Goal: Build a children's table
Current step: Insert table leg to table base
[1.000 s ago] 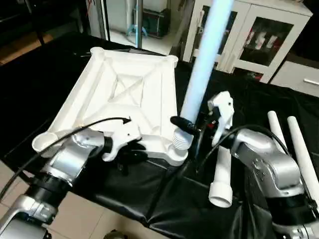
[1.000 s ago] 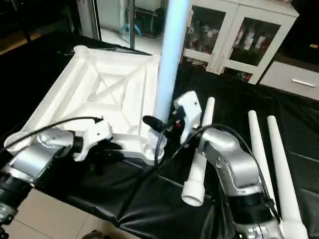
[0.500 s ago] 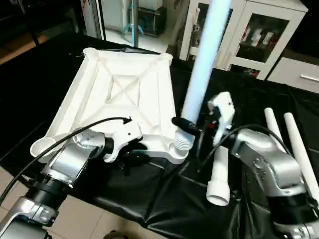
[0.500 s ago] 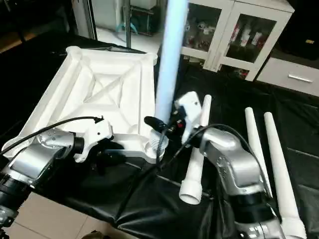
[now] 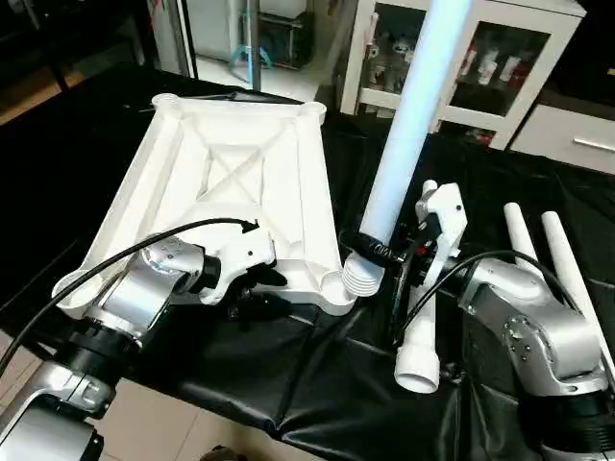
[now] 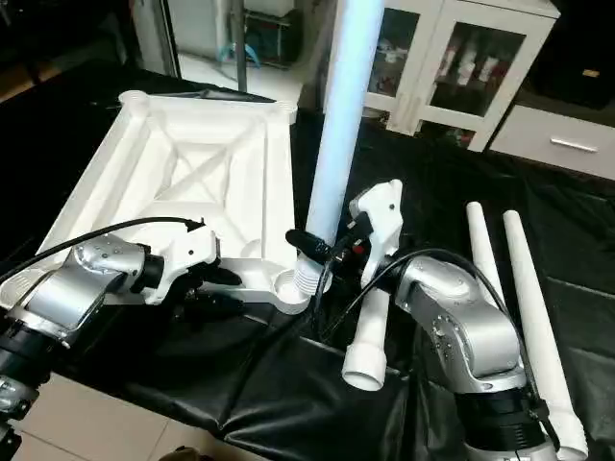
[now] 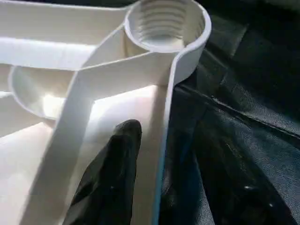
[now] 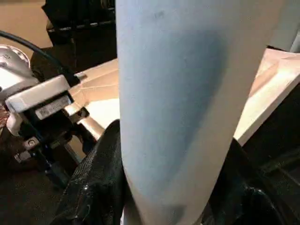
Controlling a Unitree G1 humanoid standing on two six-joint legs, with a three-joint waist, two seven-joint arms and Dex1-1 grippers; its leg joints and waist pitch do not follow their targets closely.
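Note:
The white tabletop [image 5: 231,182] lies upside down on the black work table, its X-ribs facing up. My left gripper [image 5: 255,293] is shut on its near rim, with one black finger [image 7: 117,173] lying inside the rim. The near right corner socket [image 7: 164,23] is empty and its threads show. My right gripper [image 5: 373,250] is shut on a long white leg [image 5: 408,125] that stands nearly upright and leans right. Its threaded end [image 6: 309,276] hangs just right of that socket [image 6: 285,282]. Black fingers [image 8: 98,187] flank the tube [image 8: 183,108].
Another leg [image 5: 423,327] lies under my right forearm, its open end towards the table's front edge. Two more legs [image 5: 567,269] lie side by side at the far right. White glass-door cabinets [image 5: 500,58] stand behind. A black cable [image 5: 144,254] arcs over my left arm.
The leg has tipped further right, and its threaded end has moved off the corner socket to its right side. The socket now shows open. The left gripper keeps its hold.

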